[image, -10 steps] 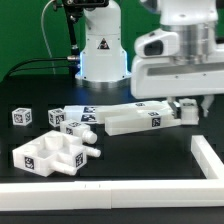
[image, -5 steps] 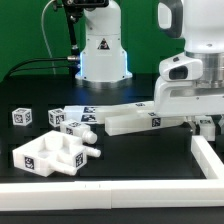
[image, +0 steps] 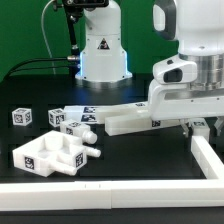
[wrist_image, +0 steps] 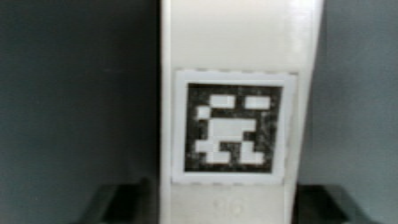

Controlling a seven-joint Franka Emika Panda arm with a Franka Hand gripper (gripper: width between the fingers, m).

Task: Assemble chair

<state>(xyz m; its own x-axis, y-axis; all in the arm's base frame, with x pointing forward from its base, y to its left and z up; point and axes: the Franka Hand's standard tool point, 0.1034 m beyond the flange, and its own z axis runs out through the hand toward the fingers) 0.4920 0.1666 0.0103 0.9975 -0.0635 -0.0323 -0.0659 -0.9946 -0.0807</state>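
Observation:
In the wrist view a white chair piece (wrist_image: 231,60) with a black-and-white tag (wrist_image: 235,122) runs straight away from my gripper (wrist_image: 226,205). Its near end lies between the dark fingers (wrist_image: 134,203), which stand slightly apart from its sides. In the exterior view my gripper (image: 202,125) hangs low at the right, by the white rail, and a white tagged piece shows between the fingers. A long white chair piece (image: 130,121) lies at mid-table. A wide flat chair piece (image: 55,152) lies at the front left, and two smaller tagged pieces (image: 70,122) lie behind it.
A lone small tagged cube (image: 22,117) sits at the far left. The marker board (image: 110,107) lies behind the long piece. White rails (image: 210,160) border the table on the right and at the front. The robot's base (image: 100,50) stands at the back.
Over the last second the hand moved toward the exterior view's right and lower, then nearly stopped. The jaws have spread. The loose pieces on the table have not moved.

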